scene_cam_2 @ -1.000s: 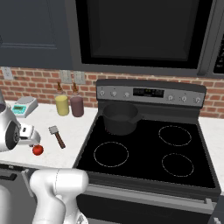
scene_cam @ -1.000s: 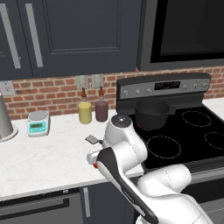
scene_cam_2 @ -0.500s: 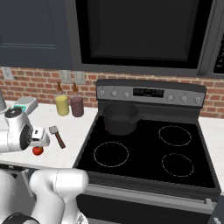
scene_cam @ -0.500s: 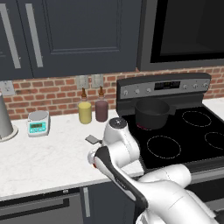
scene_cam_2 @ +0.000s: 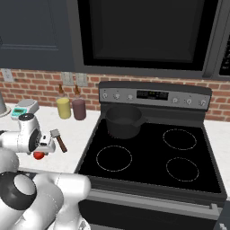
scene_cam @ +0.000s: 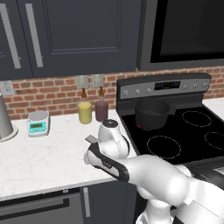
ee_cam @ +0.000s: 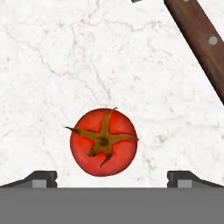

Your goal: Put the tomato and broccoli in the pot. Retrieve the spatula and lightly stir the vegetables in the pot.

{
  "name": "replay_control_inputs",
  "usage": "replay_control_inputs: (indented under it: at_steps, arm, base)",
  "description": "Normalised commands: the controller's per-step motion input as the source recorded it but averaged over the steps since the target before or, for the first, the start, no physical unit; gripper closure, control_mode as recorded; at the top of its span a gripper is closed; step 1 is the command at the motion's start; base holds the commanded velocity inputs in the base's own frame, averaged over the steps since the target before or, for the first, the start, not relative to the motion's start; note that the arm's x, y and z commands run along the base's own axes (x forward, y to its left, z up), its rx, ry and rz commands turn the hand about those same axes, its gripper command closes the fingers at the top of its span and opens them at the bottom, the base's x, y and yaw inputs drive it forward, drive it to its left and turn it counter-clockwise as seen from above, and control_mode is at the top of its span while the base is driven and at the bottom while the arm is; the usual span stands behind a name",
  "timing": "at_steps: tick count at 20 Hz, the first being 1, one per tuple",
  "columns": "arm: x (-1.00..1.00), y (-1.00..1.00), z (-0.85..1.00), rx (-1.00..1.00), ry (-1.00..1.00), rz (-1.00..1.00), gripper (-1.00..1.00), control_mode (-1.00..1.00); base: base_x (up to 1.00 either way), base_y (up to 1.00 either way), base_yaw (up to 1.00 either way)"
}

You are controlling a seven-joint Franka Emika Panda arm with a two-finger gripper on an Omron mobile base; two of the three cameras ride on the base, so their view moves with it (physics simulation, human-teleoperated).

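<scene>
Gripper (ee_cam: 112, 178) jaws spread wide, holding nothing, fingertips (ee_cam: 41, 178) flanking the tomato (ee_cam: 103, 142) at lower centre, not touching. Spatula (ee_cam: 201, 41) handle upper right. White marble counter (ee_cam: 52, 65); pot (scene_cam_2: 122, 121) on stove (scene_cam_2: 148, 157), centre of the right base view.

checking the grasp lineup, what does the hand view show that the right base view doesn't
Hand view alone: the small round red tomato's green star-shaped stem, and both dark fingertips spread wide either side of it on white marble. Right base view alone: the dark round pot on the black stove, plus the yellow jar and maroon jar. Both: the tomato and the brown wooden-handled spatula.
</scene>
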Motion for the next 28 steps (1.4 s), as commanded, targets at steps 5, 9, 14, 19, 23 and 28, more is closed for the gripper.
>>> replay_control_inputs:
  at_steps: [5, 9, 14, 19, 23, 28]
  arm:
    - [0.25, 0.14, -0.36, -0.03, 0.05, 0.00, -1.00, -1.00]
    - [0.05, 0.08, -0.33, -0.05, 0.00, 0.00, -1.00, -1.00]
    - [-0.09, 0.04, -0.20, -0.05, 0.00, -0.02, 1.00, -1.00]
    - [-0.53, -0.16, -0.01, -0.04, 0.00, -0.11, 1.00, -1.00]
    - [-0.65, -0.34, 0.22, 0.00, -0.09, -0.11, 1.00, -1.00]
    - [-0.29, -0.60, 0.95, 0.00, -0.28, -0.11, 1.00, -1.00]
  base:
    - [0.00, 0.00, 0.00]
    - [0.00, 0.00, 0.00]
    - [0.00, 0.00, 0.00]
    - [0.00, 0.00, 0.00]
    - [0.00, 0.00, 0.00]
    - [0.00, 0.00, 0.00]
